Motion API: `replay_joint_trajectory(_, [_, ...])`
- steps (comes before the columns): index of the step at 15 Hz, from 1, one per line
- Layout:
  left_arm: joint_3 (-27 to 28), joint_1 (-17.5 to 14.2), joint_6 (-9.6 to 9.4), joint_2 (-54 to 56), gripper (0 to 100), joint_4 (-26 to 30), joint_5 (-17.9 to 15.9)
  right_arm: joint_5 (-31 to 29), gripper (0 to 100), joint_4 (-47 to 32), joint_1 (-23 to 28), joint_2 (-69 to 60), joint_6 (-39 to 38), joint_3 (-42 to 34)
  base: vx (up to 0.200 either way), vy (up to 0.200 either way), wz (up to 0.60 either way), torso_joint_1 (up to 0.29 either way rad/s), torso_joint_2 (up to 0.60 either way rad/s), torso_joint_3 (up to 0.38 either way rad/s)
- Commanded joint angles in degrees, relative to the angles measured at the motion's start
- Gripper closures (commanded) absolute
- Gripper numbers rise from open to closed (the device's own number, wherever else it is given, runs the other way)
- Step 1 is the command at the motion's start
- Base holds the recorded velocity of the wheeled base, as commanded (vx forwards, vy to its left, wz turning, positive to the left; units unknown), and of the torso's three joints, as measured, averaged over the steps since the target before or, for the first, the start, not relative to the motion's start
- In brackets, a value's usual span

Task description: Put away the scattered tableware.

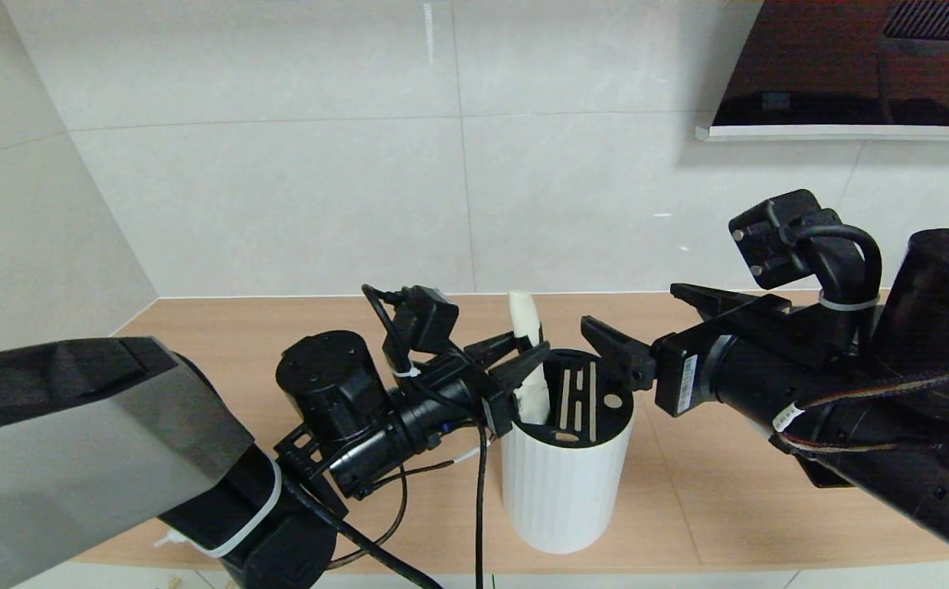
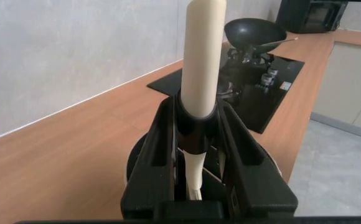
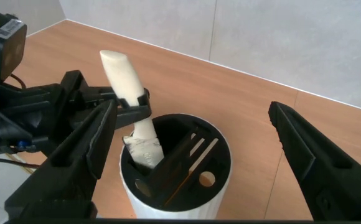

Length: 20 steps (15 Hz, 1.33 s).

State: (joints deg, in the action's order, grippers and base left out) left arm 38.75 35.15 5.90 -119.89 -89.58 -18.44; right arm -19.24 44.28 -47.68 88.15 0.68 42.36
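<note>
Counter (image 1: 712, 491) with holder (image 1: 560, 491), utensil (image 1: 525, 315), hob (image 2: 187, 81), wok (image 2: 255, 30)

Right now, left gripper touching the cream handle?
Touching. Left wrist view shows the left gripper with fingers clamped on both sides of the cream handle, no gap.

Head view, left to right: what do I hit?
Left hand, shut on the cream-handled utensil → white ribbed holder → open right hand → dark hood, high on the wall.
</note>
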Motion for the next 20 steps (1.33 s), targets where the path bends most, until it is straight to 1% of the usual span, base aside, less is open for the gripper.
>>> replay_joint_trajectory(1, [0.09,0.01,-0.01,-0.16,0,-0.42,0.08,-0.01,0,0.02,-0.05,0.09,0.02,0.0,0.0,0.0,0.0,0.0,0.0,0.0])
replay_joint_trajectory(7, [0.45,0.01,0.08,0.8,0,-0.42,0.95,-0.01,0,0.02,0.04,0.09,0.02,0.0,0.0,0.0,0.0,0.0,0.0,0.0])
replay_joint_trajectory(9, [0.09,0.01,0.25,3.18,0,-0.42,1.57,-0.01,0,0.02,-0.05,0.09,0.02,0.0,0.0,0.0,0.0,0.0,0.0,0.0])
replay_joint_trajectory(10, [0.01,0.01,0.6,4.23,0,-0.42,2.01,-0.01,0,0.02,0.04,0.09,0.02,0.0,0.0,0.0,0.0,0.0,0.0,0.0])
replay_joint_trajectory(11, [-0.08,-0.08,1.66,7.75,0,-0.42,3.42,-0.01,0,0.11,0.13,-0.08,0.02,0.09,0.0,0.0,0.0,0.0,0.0,0.0])
replay_joint_trajectory(12, [-0.61,-0.17,2.54,11.0,0,0.81,3.94,-0.01,0,0.28,0.83,-0.26,0.02,0.09,0.0,0.0,0.0,0.0,0.0,0.0])
replay_joint_trajectory(14, [-3.6,-0.25,2.63,21.37,0,5.03,4.12,-1.42,0,0.55,2.77,-2.28,-0.16,-0.09,0.0,0.0,0.0,0.0,0.0,0.0])
replay_joint_trajectory(15, [-4.48,-0.25,2.63,30.33,0,9.6,4.12,-3.88,0,0.55,3.38,-5.71,-0.16,-0.7,0.0,0.0,0.0,0.0,0.0,0.0])
replay_joint_trajectory(16, [-5.0,-1.04,3.42,38.77,0,16.1,4.56,-5.11,0,0.55,4.35,-10.28,-0.33,-1.76,0.0,0.0,0.0,0.0,0.0,0.0])
replay_joint_trajectory(17, [-6.32,-2.98,4.91,45.63,0,22.34,4.47,-5.2,0,0.2,5.93,-14.85,-0.24,-4.13,0.0,0.0,0.0,0.0,0.0,0.0])
replay_joint_trajectory(18, [-8.17,-4.47,6.58,52.66,0,29.81,4.29,-4.93,0,-0.16,8.04,-20.03,-0.16,-7.91,0.0,0.0,0.0,0.0,0.0,0.0])
replay_joint_trajectory(19, [-10.28,-5.44,7.46,58.9,0,35.88,4.38,-4.93,0,-0.95,11.03,-24.69,-0.16,-11.69,0.0,0.0,0.0,0.0,0.0,0.0])
replay_joint_trajectory(20, [-11.07,-5.88,7.55,61.36,0,37.98,4.38,-4.93,0,-1.3,12.87,-26.71,-0.16,-13.18,0.0,0.0,0.0,0.0,0.0,0.0])
